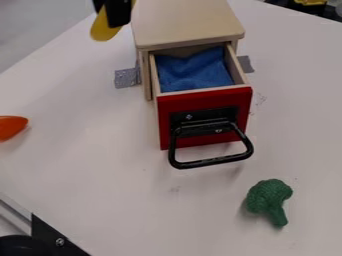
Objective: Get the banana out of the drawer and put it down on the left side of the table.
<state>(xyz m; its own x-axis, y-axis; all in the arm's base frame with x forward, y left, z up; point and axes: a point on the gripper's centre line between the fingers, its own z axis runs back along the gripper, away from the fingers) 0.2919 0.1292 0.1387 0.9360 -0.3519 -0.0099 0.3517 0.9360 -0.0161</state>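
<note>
The banana (103,30) is at the upper left of the frame, in the black claw (119,14), which seems closed on it (the top edge cuts both). To the right, the open red-fronted drawer (227,100) contains blue cloth (194,72). Green broccoli (268,197) lies at lower right.

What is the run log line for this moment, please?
banana: held in gripper, beside cabinet | drawer: open, blue cloth inside | broccoli: on table | put-down: not yet done
</note>
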